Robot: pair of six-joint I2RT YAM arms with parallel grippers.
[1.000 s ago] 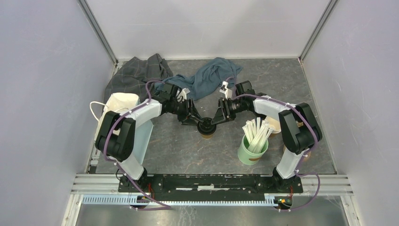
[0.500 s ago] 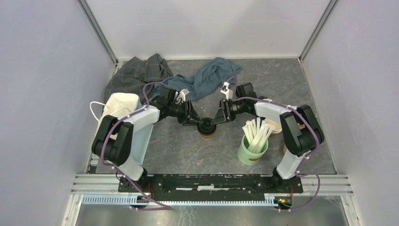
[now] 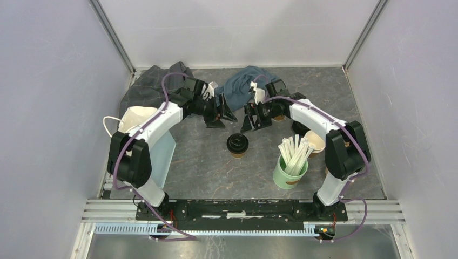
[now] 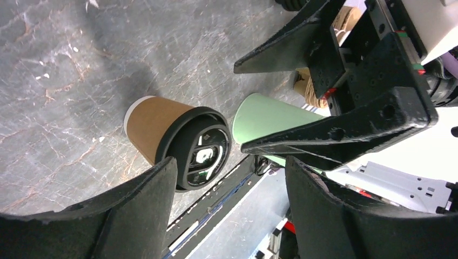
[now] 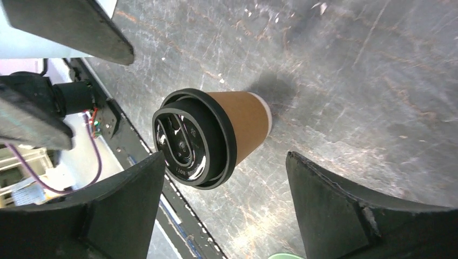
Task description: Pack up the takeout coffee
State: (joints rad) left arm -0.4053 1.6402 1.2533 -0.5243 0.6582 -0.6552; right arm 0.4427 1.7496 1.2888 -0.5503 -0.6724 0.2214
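- the small brown kraft paper cup with round black plastic sip lid [image 3: 237,144] stands upright on the grey stone-look table [image 3: 205,167].
- my left gripper [image 3: 221,120] and right gripper [image 3: 249,125] have just pulled back from it, jaws wide and empty.
- the lid looks seated, so i judge packing comes next.

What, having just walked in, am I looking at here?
A robot is set to pack takeout coffee. A lidded brown coffee cup stands upright on the table, untouched. The left gripper and right gripper both hang open just beyond it, facing each other, holding nothing. A green cup of stirrers stands nearby.
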